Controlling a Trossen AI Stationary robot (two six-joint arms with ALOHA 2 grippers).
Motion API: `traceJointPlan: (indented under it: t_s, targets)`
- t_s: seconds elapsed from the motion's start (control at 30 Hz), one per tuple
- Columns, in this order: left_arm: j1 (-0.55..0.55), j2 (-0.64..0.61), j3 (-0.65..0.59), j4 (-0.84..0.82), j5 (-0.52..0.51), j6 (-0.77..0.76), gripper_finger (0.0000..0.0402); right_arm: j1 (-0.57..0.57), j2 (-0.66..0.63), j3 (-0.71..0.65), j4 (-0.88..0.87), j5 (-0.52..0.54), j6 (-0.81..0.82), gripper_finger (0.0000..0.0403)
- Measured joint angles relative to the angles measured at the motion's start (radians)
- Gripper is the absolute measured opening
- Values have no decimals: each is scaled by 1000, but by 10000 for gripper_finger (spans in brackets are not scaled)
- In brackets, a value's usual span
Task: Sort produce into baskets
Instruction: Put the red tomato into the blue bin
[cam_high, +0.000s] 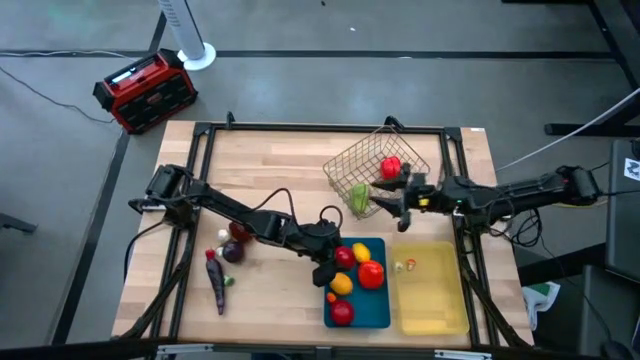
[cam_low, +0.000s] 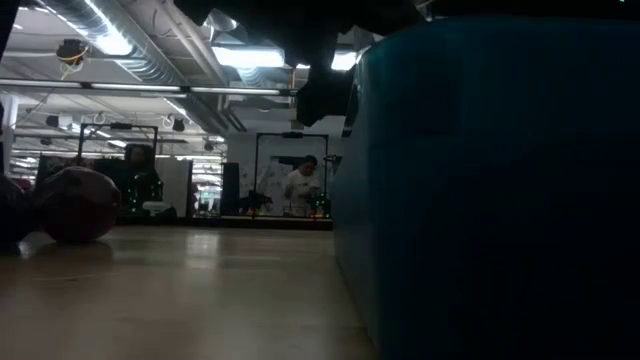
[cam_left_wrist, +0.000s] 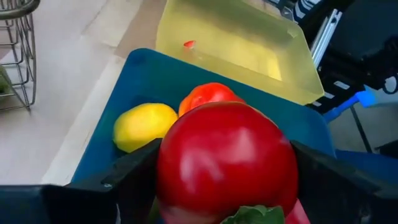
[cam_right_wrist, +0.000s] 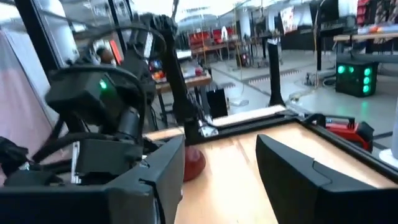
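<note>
Tomato (cam_left_wrist: 227, 158) between left jaws, over blue tray (cam_left_wrist: 149, 78)

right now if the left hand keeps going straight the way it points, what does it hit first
Likely the orange-red fruit just ahead in the blue tray, with the lemon beside it. The left hand already holds a red tomato; depth is unclear.

Low view: the blue tray's wall (cam_low: 490, 190) is filling the right half, hiding everything behind it; a dark round fruit (cam_low: 78, 205) is too dim to identify. Left wrist view: the red tomato (cam_left_wrist: 227, 162) is masking the fingers' inner faces and part of an orange-red fruit (cam_left_wrist: 208, 94).
</note>
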Motion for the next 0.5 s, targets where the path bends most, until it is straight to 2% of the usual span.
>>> traceJointPlan:
  t_s: [0.27, 0.5]
  targets:
    - [-11, 22, -1, -69, 6, 10, 320, 0, 280, 207, -23, -2, -18, 198]
    - [-25, 44, -2, -73, 70, 63, 352, 0, 442, 342, -27, -53, -48, 198]
